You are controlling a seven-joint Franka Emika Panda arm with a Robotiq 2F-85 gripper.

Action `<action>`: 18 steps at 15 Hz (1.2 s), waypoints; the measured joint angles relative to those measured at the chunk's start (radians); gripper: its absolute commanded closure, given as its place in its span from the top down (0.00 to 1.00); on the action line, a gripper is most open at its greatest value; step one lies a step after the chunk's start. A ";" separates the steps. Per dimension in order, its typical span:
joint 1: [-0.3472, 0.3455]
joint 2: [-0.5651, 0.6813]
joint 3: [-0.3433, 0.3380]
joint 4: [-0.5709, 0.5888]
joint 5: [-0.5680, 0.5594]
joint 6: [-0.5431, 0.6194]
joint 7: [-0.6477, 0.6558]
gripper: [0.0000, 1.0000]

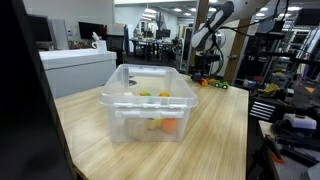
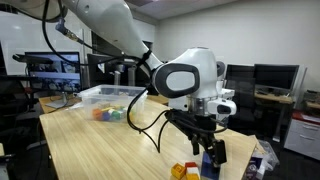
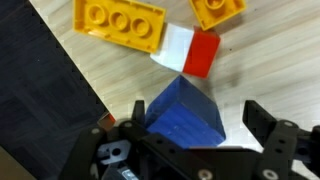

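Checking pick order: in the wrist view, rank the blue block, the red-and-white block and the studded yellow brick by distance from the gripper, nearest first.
1. Blue block, between the jaws of the open gripper.
2. Red-and-white block, just beyond the blue one.
3. Yellow brick, farthest, upper left.

No text, label, brand or number is legible on the blue block (image 3: 185,110), yellow bricks (image 3: 118,25) or clear bin (image 1: 148,100).
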 measured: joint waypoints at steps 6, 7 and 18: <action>-0.011 0.003 -0.014 0.015 0.000 0.000 0.000 0.42; -0.011 0.003 -0.016 0.017 0.000 0.000 0.001 0.42; 0.025 -0.156 0.020 -0.006 0.000 -0.045 0.001 0.42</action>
